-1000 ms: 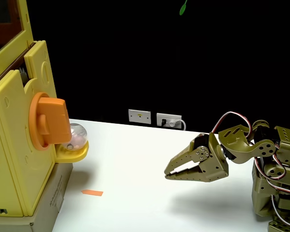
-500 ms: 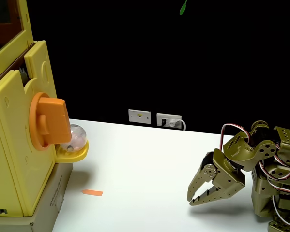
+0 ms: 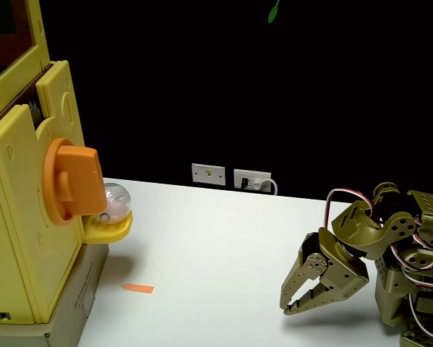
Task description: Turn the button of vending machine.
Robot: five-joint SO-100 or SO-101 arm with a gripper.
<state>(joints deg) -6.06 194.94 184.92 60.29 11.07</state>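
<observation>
The button point(image 3: 73, 182), judged rigid smooth plastic, is best gripped across its thick protruding bar on the vending machine point(image 3: 24, 217), while the tool point(image 3: 287, 305) is held slightly apart, empty, far off.

Olive-green arm point(image 3: 389, 238), pointed fingers point(image 3: 292, 285), red-white-black servo cables point(image 3: 346, 195).
</observation>
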